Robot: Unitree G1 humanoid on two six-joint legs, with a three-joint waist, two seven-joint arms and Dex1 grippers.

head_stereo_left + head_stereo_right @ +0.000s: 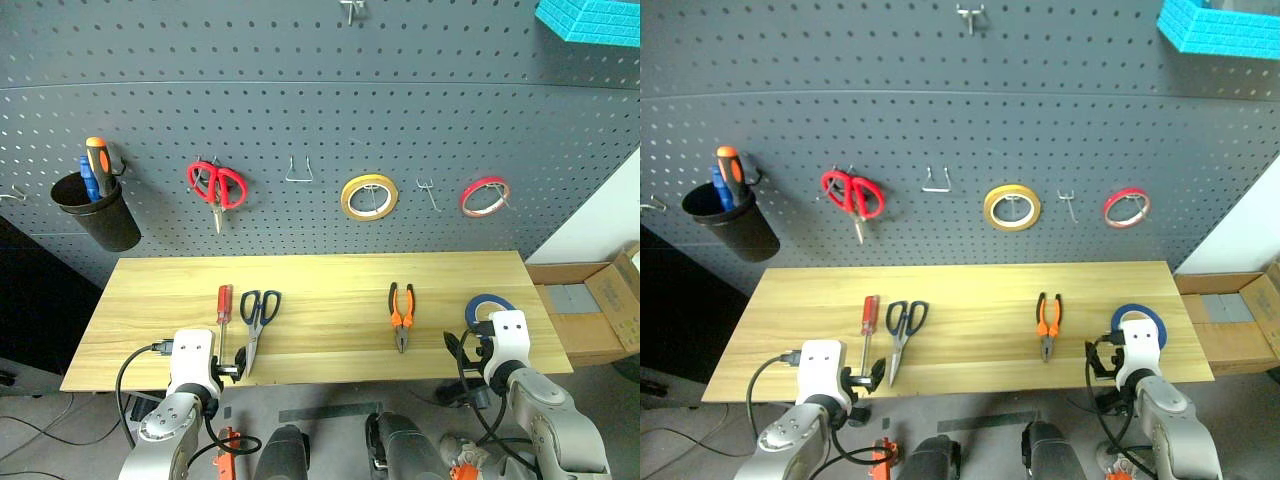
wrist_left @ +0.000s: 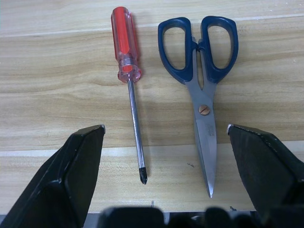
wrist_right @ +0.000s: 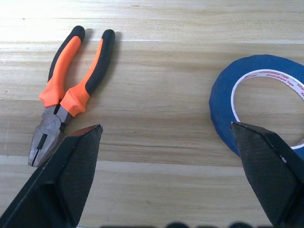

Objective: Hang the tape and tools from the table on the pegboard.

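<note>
Four task items flat on the worktop (image 1: 330, 275) below the pegboard (image 1: 300, 120): red-handled screwdriver (image 2: 129, 80) beside dark-handled scissors (image 2: 202, 90) at left, pliers (image 3: 66, 90) and blue tape (image 3: 259, 107) at right. Left fingers (image 2: 80, 171) spread wide, empty, near the screwdriver tip. Right fingers (image 3: 71, 175) likewise spread, empty

Small reddish print runs around the whitish inner core of the blue ring-shaped tape roll (image 3: 259, 102) but is too small to read; nothing else carries legible text.
</note>
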